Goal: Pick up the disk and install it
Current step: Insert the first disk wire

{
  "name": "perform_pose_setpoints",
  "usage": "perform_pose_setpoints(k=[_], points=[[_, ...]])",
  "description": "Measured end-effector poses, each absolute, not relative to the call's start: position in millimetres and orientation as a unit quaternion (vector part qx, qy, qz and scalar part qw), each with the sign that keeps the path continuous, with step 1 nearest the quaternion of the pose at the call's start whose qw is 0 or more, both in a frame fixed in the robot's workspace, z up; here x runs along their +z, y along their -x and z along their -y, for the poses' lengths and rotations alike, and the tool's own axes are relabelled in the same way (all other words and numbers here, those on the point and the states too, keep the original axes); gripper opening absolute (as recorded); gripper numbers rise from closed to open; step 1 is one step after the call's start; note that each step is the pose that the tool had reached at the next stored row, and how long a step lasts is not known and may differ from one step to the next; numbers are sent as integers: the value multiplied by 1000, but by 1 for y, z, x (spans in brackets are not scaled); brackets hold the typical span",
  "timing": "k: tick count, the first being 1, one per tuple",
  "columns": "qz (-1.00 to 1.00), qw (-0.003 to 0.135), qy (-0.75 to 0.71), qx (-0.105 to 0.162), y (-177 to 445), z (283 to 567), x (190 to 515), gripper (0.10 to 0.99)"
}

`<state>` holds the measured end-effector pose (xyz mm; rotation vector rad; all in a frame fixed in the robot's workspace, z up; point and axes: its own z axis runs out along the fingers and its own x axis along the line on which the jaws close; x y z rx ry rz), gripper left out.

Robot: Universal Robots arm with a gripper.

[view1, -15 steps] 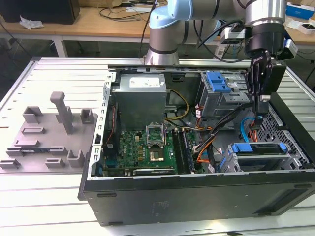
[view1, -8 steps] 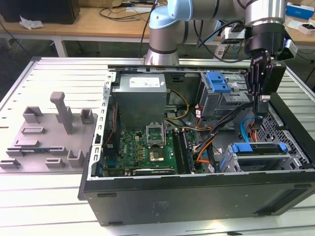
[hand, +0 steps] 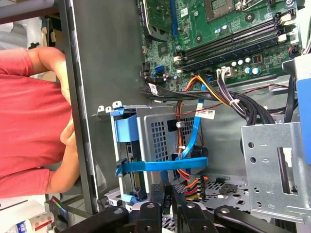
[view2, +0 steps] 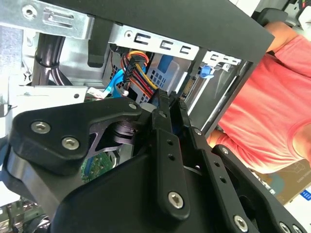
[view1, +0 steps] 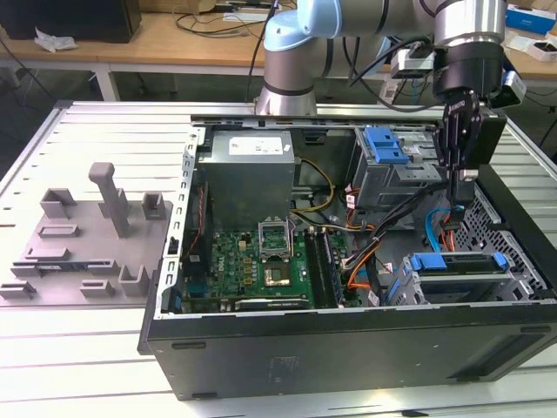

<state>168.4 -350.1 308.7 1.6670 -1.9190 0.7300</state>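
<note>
The disk (view1: 457, 263), grey with a bright blue bracket round it, lies in the drive cage at the exterior view's lower right corner of the open computer case (view1: 348, 348). In the first wrist view a blue bracket strip (hand: 165, 165) crosses the perforated cage (hand: 155, 138). My gripper (view1: 454, 190) hangs fingers-down a short way above and behind the disk, apart from it. The black fingers are partly shut with a small gap between them in both wrist views (view2: 170, 99) (hand: 169, 191).
A grey metal box (view1: 248, 170) and green motherboard (view1: 252, 261) fill the case's middle. Blue clips (view1: 385, 144) sit on the upper bay. Cable bundles (view1: 392, 226) run beside the cage. A grey fixture (view1: 96, 226) stands left. A person in a red shirt (hand: 29, 121) is beside the case.
</note>
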Motion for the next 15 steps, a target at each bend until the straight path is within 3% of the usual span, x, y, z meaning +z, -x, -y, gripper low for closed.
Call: perform_pose_setpoints(k=[10,12,15], points=[[702,249,-611,267,-169,350,306,227],[702,250,-611,268,-169,350,306,165],[701,251,-611,269,-169,350,306,165]])
